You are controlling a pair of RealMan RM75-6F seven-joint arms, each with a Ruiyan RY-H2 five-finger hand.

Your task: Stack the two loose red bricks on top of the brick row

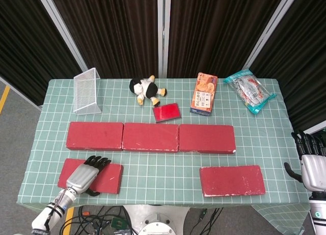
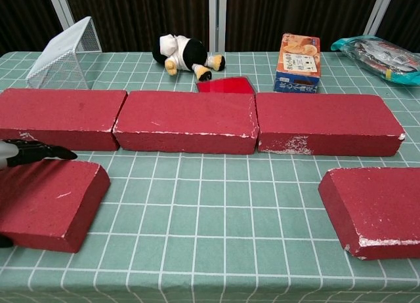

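My silver, black-fingered left hand (image 1: 84, 175) lies on a dark red brick (image 1: 109, 177) over the green white-gridded tablecloth (image 1: 163, 174).

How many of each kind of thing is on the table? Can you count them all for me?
Red bricks: 5, with 3 in the brick row, plus the left loose brick and the right loose brick
Wire basket: 1
Plush toy: 1
Small red box: 1
Orange snack box: 1
Snack bag: 1
Total: 10
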